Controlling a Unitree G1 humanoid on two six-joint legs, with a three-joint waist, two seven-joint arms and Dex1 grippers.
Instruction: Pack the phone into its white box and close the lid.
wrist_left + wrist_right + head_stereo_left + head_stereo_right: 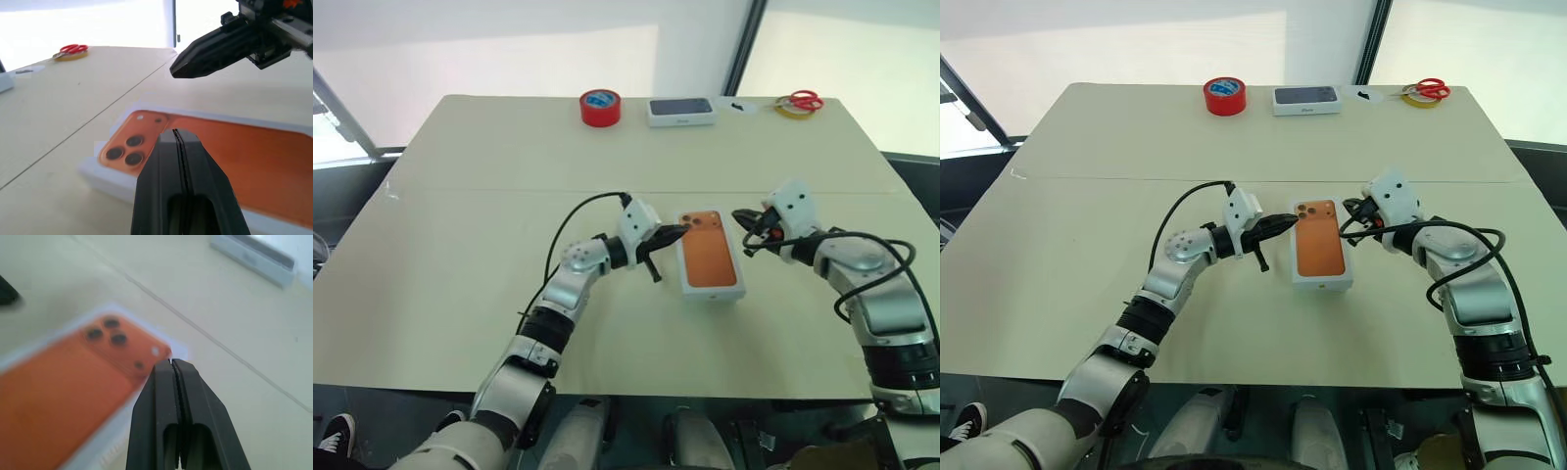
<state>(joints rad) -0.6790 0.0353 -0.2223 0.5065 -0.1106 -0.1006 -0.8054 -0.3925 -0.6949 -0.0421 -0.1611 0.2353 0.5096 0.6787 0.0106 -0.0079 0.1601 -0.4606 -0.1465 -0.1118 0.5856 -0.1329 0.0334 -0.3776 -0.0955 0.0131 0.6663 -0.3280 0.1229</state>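
On the pale counter (pixel 460 294) a white rectangular package lies flat in the middle, its upper face orange with a camera block of three dark lenses at the far end. This looks like the lid (pixel 710 257) with its printed phone picture, seated on the white box, whose sides show as a white rim around the orange face; whether the real phone lies inside cannot be told. No writing can be read on that face.

The left tool (pixel 677 232) points in from the left, its tip just beside the package's far left corner, near the lens cluster. In the left wrist view its two black fingers (pixel 166 186) are pressed together with a thin seam between them, holding nothing. The right tool (pixel 740 215) points in from the right, its tip near the package's far right corner; its fingers (pixel 161 406) are likewise pressed together and empty. The two tips face each other across the far end of the lid, neither clearly touching it.

Along the far edge of the counter, well apart from the package, stand a red tape roll (pixel 600 107) with a blue-and-white label too small to read, a white box with a dark top (pixel 681 111) bearing small unreadable grey print on its side, and red-handled scissors (pixel 801 101) resting on a yellowish tape ring (pixel 789 111).
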